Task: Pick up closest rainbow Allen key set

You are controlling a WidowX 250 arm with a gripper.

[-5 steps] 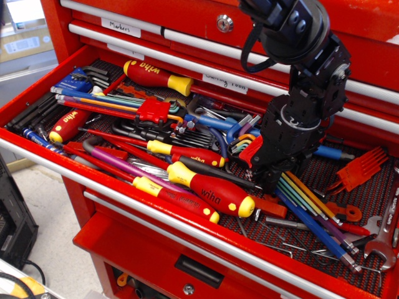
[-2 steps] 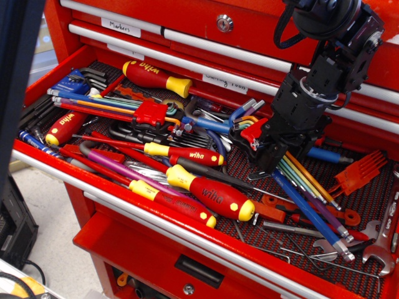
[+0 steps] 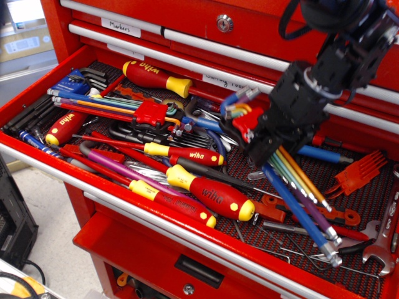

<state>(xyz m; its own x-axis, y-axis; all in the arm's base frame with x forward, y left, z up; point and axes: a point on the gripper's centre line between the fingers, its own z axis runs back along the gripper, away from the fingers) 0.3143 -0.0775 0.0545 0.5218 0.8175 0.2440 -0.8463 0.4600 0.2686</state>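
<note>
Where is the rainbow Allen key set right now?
Right of centre in the drawer, the rainbow Allen key set is clamped in the pincer, its long keys slanting down toward the wrench at the right edge.

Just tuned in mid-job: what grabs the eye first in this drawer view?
The black tool at right of centre is shut on the rainbow Allen key set, whose coloured keys slant down toward the drawer's front right. Left of it, big red-and-yellow screwdrivers lie across the open red drawer.
</note>
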